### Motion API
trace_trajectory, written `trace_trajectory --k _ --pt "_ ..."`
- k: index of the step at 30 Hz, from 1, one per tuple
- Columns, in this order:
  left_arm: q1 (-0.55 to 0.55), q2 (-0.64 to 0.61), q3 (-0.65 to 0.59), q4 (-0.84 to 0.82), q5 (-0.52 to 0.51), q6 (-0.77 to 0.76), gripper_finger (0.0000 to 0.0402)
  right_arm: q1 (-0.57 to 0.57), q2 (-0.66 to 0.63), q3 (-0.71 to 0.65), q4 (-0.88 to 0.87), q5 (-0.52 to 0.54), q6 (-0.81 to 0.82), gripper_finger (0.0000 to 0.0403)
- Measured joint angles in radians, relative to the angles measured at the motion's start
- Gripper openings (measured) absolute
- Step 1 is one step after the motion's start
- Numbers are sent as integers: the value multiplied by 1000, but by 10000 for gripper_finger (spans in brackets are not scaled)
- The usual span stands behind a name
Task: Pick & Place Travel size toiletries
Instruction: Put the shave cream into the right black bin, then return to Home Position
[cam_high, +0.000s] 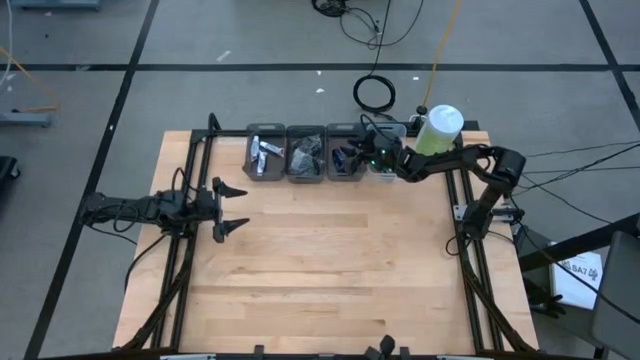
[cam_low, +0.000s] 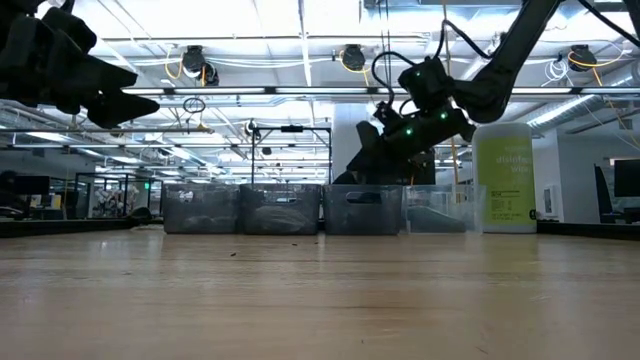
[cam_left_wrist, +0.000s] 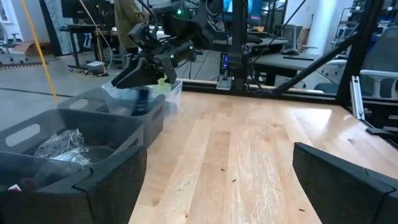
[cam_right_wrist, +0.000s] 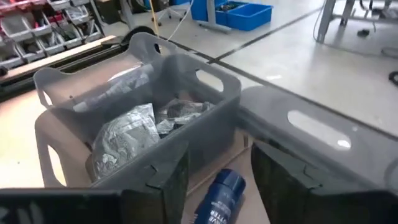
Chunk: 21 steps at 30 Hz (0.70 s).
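Observation:
Several bins stand in a row at the table's far edge. One holds white-and-blue tubes (cam_high: 264, 152), the one beside it crinkled silvery-grey packets (cam_right_wrist: 124, 134), and the third (cam_high: 345, 172) dark blue toiletries. My right gripper (cam_right_wrist: 219, 169) hangs over that third bin, open. A small dark blue bottle (cam_right_wrist: 221, 193) lies below and between its fingers, with a gap on either side. My left gripper (cam_high: 230, 210) waits open above the table's left side, holding nothing.
A clear bin (cam_high: 386, 168) ends the row on the right. Beside it, at the far right corner, stands a big green bottle with a white cap (cam_high: 440, 130). Black frame rails (cam_high: 190, 180) run along both table sides. The bare wooden top (cam_high: 340, 270) spreads toward the near edge.

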Motion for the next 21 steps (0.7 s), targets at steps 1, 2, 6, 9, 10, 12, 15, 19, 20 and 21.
trace_trajectory --k 1,2,6,9,10,12,15,19,20,21 --pt "0 0 0 0 0 0 395 0 -7 0 0 0 -16 171" --pt "0 0 0 0 0 0 395 0 -16 0 2 0 -25 176" --pt "0 0 0 -1 -1 1 395 2 -78 0 -20 -23 -16 191" --pt "0 0 0 -1 -2 21 395 12 -148 0 -63 -97 -12 194" --pt "0 0 0 -1 -2 21 395 17 -175 0 -79 -125 -9 193" --pt "0 0 0 -1 -2 20 395 28 -233 0 -112 -177 7 192" --pt "0 0 0 -1 -2 19 395 38 -326 0 -192 -264 25 188" --pt "0 0 0 -1 -2 17 395 48 -463 0 -372 -401 70 189" --pt "0 0 0 -1 -2 17 395 49 -495 0 -413 -432 77 191" --pt "0 0 0 -1 -1 16 395 49 -526 0 -459 -463 81 191"
